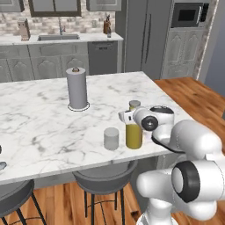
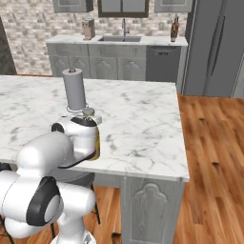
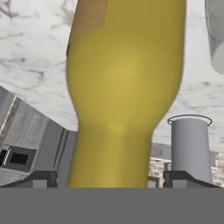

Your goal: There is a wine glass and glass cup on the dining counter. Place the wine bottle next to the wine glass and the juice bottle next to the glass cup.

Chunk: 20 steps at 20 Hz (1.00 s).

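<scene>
Gripper (image 3: 109,179) fingers spread either side of the juice bottle (image 1: 133,132), not visibly pressing it.

That bottle stands just beside the glass cup (image 1: 111,138) near the dining counter's (image 1: 39,118) front edge, so this placement looks done; next comes backing away without tipping it. A paper towel roll (image 1: 77,88) stands farther back; a sink counter (image 2: 121,39) lines the brick wall.

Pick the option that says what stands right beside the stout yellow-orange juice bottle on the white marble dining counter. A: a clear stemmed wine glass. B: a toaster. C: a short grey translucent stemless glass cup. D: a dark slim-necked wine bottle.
C: in the left base view the short grey translucent glass cup stands just beside the yellow-orange juice bottle near the marble dining counter's front edge.
</scene>
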{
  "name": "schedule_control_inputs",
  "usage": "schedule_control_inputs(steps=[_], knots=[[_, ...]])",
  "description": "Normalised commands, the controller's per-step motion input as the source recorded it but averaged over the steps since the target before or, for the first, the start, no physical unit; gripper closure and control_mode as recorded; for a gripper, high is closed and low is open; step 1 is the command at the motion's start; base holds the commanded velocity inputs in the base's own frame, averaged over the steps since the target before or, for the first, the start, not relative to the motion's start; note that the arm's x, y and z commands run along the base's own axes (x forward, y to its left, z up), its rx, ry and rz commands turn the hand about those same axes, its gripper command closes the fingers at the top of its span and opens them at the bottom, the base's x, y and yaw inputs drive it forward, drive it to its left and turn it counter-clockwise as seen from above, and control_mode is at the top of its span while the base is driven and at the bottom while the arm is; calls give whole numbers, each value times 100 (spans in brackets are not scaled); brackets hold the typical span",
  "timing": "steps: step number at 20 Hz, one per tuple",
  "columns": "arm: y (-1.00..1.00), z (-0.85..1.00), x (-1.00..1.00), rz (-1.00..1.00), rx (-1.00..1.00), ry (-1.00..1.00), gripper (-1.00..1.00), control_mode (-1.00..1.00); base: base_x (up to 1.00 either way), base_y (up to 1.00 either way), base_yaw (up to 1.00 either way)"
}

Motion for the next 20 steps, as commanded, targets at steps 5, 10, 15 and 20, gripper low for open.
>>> schedule_control_inputs(steps=[5,10,15,20], knots=[[0,-31,0,0,0,-2,100,-100,0,0,0],[0,-5,0,0,0,-4,-100,-100,0,0,0],[0,0,-1,0,0,0,-100,-100,0,0,0],[2,6,-15,0,2,0,-100,-100,0,0,0]])
